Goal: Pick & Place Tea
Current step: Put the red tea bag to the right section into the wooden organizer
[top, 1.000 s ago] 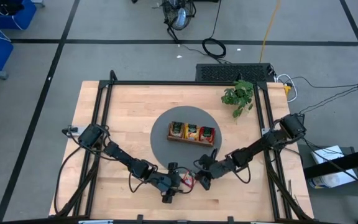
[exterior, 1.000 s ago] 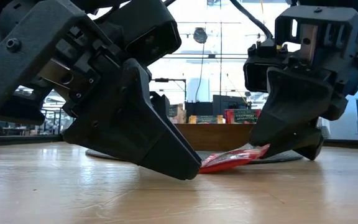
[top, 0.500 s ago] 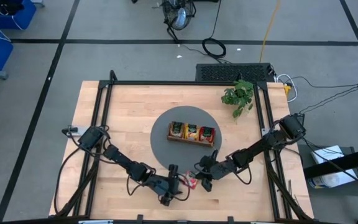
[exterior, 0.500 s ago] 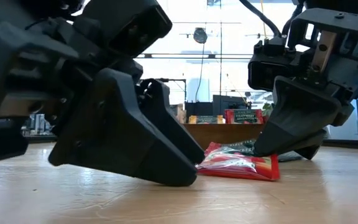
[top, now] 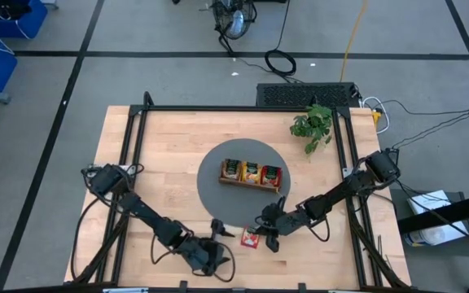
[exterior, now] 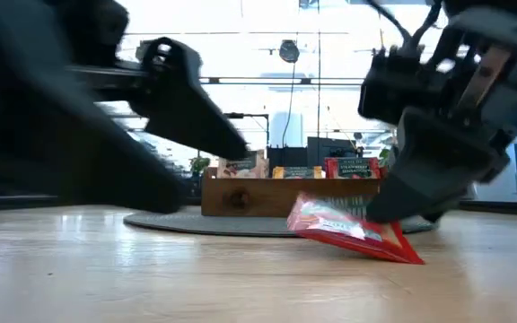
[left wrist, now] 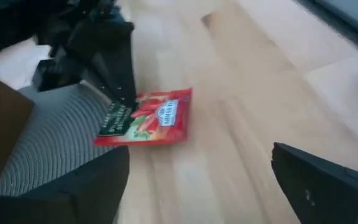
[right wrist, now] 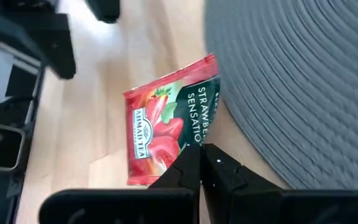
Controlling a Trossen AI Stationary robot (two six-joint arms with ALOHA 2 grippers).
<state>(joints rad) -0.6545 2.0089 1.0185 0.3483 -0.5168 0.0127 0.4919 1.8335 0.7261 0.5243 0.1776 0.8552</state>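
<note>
Red tea sachet [top: 250,238] lying on the wooden desk [top: 161,155] just off the near rim of the round grey mat [top: 210,183], one edge lifted, tilting in the low view [exterior: 353,231]. Printed face showing strawberries and white lettering in both wrist views [left wrist: 146,118] [right wrist: 166,127].

Right gripper [top: 265,236] sitting at the mat-side edge of the sachet, fingers [right wrist: 199,168] pressed together, tips pinching the sachet's edge in the right wrist view. Same gripper showing dark over the raised end of the sachet in the low view [exterior: 402,202] and touching its mat-side corner in the left wrist view [left wrist: 120,99].

Left gripper [top: 214,244] hovering beside the sachet on the left arm's side, not touching it. Fingers [left wrist: 325,180] spread wide apart, nothing between them, bare wood and sachet visible through the gap. Blurring in the low view [exterior: 187,108].

Wooden tray [top: 252,183] standing on the middle of the mat, three compartments, sachets upright in each: green-and-tan, orange, red, running from left arm's side to right arm's side. Tray front visible behind the sachet in the low view [exterior: 249,199].

Green leafy plant [top: 313,124] sitting beyond the mat, toward the far right corner of the desk.
</note>
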